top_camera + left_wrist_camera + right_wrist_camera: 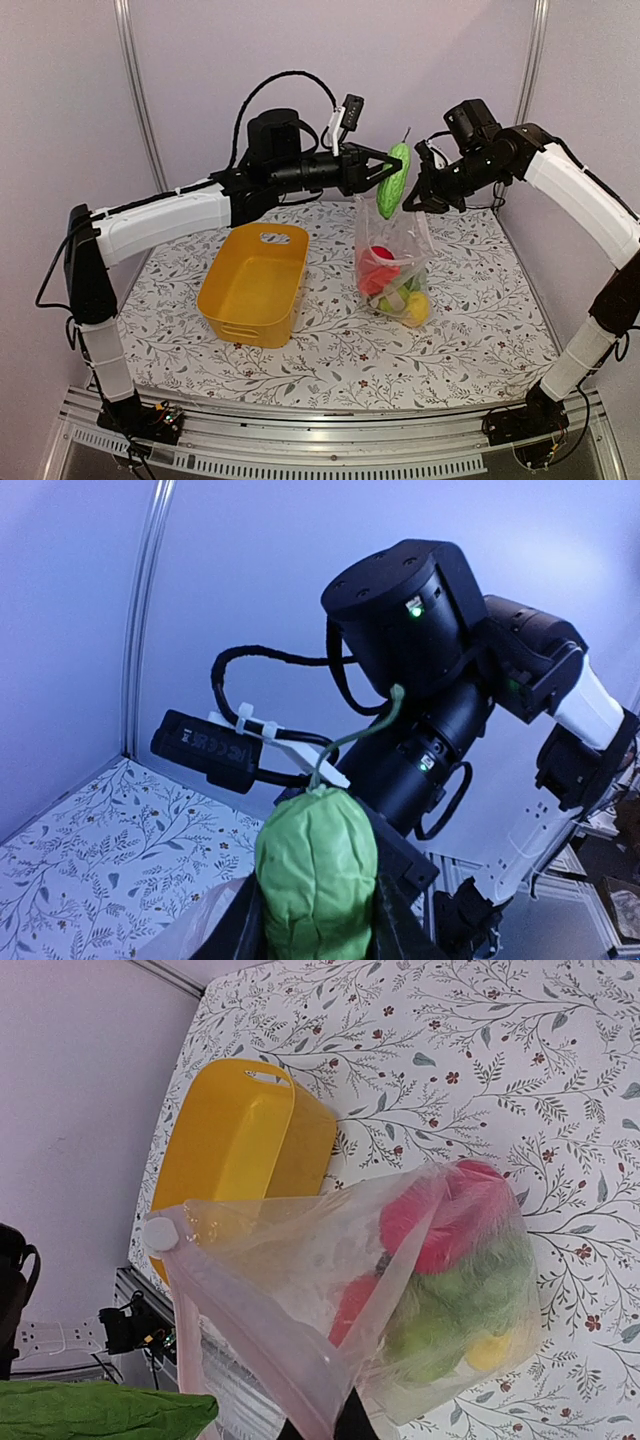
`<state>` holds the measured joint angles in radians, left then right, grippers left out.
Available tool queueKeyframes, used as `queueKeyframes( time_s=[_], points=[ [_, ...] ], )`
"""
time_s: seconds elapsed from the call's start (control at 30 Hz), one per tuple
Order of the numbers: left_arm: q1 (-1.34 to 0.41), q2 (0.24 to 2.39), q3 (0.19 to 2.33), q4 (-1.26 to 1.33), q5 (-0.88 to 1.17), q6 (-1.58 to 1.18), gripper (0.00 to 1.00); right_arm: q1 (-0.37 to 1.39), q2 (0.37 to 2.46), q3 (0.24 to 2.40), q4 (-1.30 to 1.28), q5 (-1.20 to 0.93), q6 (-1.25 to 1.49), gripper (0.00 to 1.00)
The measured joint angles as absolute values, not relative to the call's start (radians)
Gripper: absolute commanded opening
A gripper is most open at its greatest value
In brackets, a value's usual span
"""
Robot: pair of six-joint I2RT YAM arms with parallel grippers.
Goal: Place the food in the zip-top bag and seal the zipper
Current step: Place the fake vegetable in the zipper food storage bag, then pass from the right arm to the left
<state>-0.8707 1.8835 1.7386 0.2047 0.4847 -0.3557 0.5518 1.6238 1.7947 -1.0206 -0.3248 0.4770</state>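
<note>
1. Over the desk (pixel 470 330), on the top external view, the left claw (pixel 378 172) was clamped on a long green vegetable (pixel 394 182). The vegetable hung upright just above the mouth of the zip-top bag (pixel 392 250) and was not yet inside. The right claw (pixel 412 203) was pinched on the bag's upper edge and held it up, while the bag's bottom rested on the desk. A red piece (pixel 378 265) and a yellow piece (pixel 416 308) lay low in the bag, with green pieces between them. A yellow basket (pixel 255 285) stood near the bag, on the left arm's side and apart from it.

2. On the left wrist view, the left claw (pixel 318 925) gripped the green vegetable (pixel 316 865) from both sides, with dark fingers (pixel 395 930) flanking it. A thin stalk (pixel 350 742) curved upward from its tip. The right arm's wrist (pixel 410 610) stood close beyond.

3. On the right wrist view, the right claw (pixel 322 1428) was closed narrow on the zip-top bag (pixel 300 1260) at the frame's bottom edge.
   - The zipper (pixel 240 1335) ran as a pale pink strip from a white slider (pixel 158 1233) down to the fingertips (pixel 355 1422). Whether its tracks were pressed together could not be told.
   - Red pieces (pixel 450 1215), green pieces (pixel 460 1290) and the yellow piece (pixel 490 1350) lay in the bag's lower end, on the desk (pixel 480 1060).
   - The yellow basket (pixel 235 1150) lay just beyond the bag.
   - The green vegetable (pixel 100 1410) showed at the lower left corner, outside the bag.
</note>
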Motion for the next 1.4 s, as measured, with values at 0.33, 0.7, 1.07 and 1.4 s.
queueKeyframes(
  time_s=[0.33,0.7,1.07,1.4],
  points=[
    [-0.875,1.883,1.729,0.131,0.371,-0.305,0.8,0.555,1.623,1.815,-1.05,-0.328,0.483,0.0],
    [-0.861,1.668,1.605,-0.004,0.348,-0.212,0.77,0.556,1.611,1.821,-1.107,-0.372,0.42,0.0],
    [-0.869,1.447,1.307,-0.147,0.421,0.018,0.82,0.579,1.544,1.772,-1.152,-0.578,0.344,0.0],
    [-0.875,1.617,1.242,-0.039,0.501,0.035,0.69,0.591,1.581,1.733,-1.172,-0.577,0.236,0.0]
  ],
)
